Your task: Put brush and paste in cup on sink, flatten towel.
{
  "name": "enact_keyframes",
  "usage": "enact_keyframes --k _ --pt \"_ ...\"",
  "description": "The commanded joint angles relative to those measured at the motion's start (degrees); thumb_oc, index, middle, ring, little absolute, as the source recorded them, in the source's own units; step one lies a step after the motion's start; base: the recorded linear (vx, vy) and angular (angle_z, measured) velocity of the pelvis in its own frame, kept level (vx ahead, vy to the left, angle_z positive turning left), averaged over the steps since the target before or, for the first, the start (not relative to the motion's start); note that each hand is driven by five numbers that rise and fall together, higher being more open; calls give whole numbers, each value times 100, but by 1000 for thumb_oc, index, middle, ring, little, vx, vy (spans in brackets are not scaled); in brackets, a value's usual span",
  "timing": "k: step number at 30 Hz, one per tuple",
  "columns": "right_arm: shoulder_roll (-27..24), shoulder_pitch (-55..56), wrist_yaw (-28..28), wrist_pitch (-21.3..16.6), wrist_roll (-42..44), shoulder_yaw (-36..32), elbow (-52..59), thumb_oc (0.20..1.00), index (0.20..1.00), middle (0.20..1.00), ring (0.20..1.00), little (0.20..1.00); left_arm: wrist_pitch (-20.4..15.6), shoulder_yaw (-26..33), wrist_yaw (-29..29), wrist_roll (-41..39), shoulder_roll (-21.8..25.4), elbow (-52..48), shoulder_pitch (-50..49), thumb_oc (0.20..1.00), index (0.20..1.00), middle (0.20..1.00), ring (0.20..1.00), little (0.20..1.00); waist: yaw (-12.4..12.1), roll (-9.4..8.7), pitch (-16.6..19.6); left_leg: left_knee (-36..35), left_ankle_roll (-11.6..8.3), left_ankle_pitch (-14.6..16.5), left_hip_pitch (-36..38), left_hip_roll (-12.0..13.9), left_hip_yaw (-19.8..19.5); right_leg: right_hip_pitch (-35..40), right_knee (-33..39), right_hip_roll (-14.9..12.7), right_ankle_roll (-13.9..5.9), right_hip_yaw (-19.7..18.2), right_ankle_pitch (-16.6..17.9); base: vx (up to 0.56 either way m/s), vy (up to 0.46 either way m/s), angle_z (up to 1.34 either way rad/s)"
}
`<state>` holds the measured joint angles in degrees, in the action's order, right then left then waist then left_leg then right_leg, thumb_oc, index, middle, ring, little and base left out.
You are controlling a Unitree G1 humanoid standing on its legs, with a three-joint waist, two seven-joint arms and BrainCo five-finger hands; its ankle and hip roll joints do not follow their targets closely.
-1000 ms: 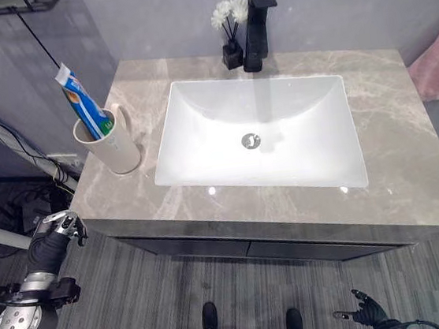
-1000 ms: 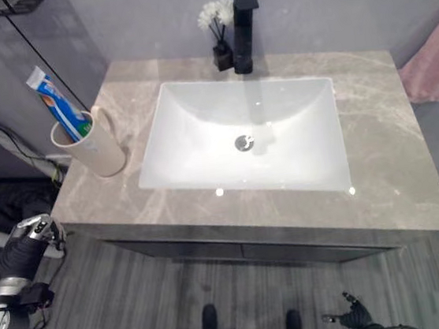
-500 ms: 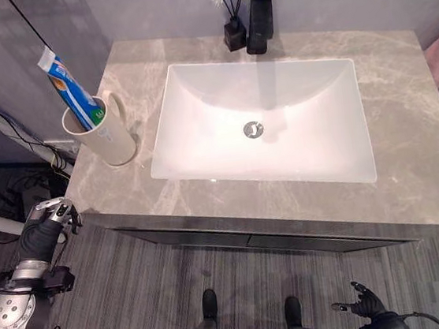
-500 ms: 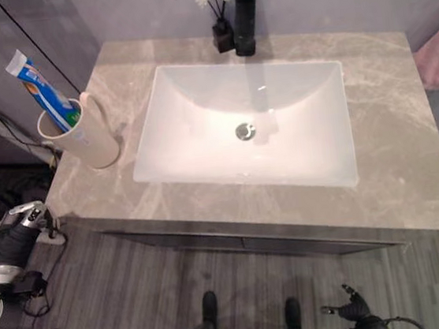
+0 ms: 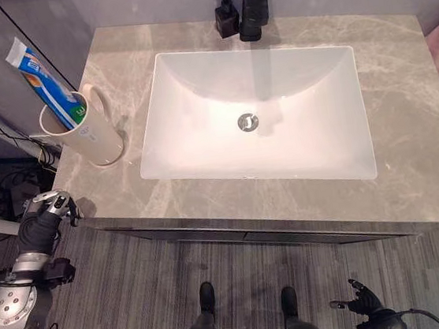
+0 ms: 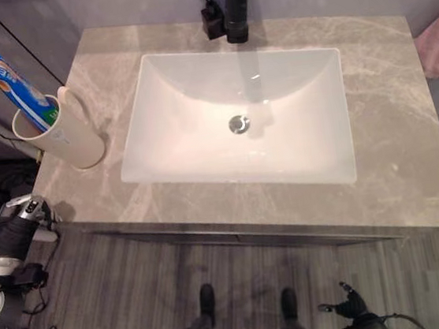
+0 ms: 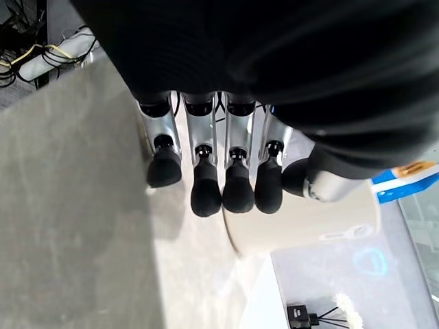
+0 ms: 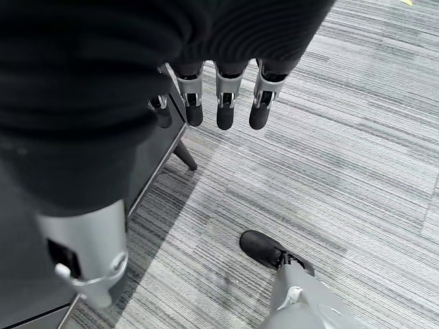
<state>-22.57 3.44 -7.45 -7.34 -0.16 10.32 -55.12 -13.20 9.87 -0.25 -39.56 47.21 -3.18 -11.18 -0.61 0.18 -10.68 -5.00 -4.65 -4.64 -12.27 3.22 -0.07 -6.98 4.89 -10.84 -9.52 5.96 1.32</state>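
Note:
A cream cup [image 5: 96, 136] with a handle stands on the left end of the marble counter [image 5: 410, 135]. A blue and white toothpaste tube [image 5: 42, 80] leans out of it, with something green beside it at the rim. My left hand [image 5: 48, 215] hangs nearly closed just off the counter's front left corner, and its fingers [image 7: 206, 185] are bent. My right hand [image 5: 363, 304] hangs open low over the floor at the lower right, fingers [image 8: 223, 103] relaxed. A pink towel [image 6: 437, 44] shows at the right edge.
A white basin [image 5: 254, 121] is sunk into the middle of the counter. A black faucet [image 5: 254, 6] and a small black reed diffuser [image 5: 226, 17] stand behind it. Grey striped carpet [image 8: 329, 157] lies below. Cables and a power strip [image 7: 51, 55] lie on the floor at the left.
The camera has moved, so the counter has shifted in view and less of the wall behind it shows. Both hands stay about where they were, the left nearly closed and the right open, both empty.

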Motion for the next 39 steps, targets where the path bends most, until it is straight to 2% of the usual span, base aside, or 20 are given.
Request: enact_keyframes --k 1,18,29,39 --pt "-253 -119 -109 2 165 160 113 1000 1000 1000 1000 1000 -182 56 158 115 127 251 302 200 200 200 200 200 102 13 63 42 -104 -239 -63 242 58 -162 -129 -209 -96 -75 364 15 -2 -14" --pt "-237 -263 -152 58 147 304 120 1000 1000 1000 1000 1000 -183 -389 624 292 -77 716 1347 200 200 200 200 200 250 -21 -72 51 -100 -192 -62 281 164 -381 -364 -181 -60 -220 250 3 2 -2" --pt "-222 -363 -142 62 189 464 135 1000 1000 1000 1000 1000 -196 -709 961 468 110 1363 2380 200 200 200 200 200 350 -76 -184 57 -115 -196 -153 311 221 -510 -347 -153 -64 -293 258 -1 1 -4" --pt "-241 -443 -164 64 203 538 181 1000 1000 1000 1000 1000 -192 -865 1118 558 208 1749 2843 200 200 200 200 200 387 -123 -265 71 -116 -200 -235 324 249 -632 -354 -131 -61 -341 279 -3 0 -2"
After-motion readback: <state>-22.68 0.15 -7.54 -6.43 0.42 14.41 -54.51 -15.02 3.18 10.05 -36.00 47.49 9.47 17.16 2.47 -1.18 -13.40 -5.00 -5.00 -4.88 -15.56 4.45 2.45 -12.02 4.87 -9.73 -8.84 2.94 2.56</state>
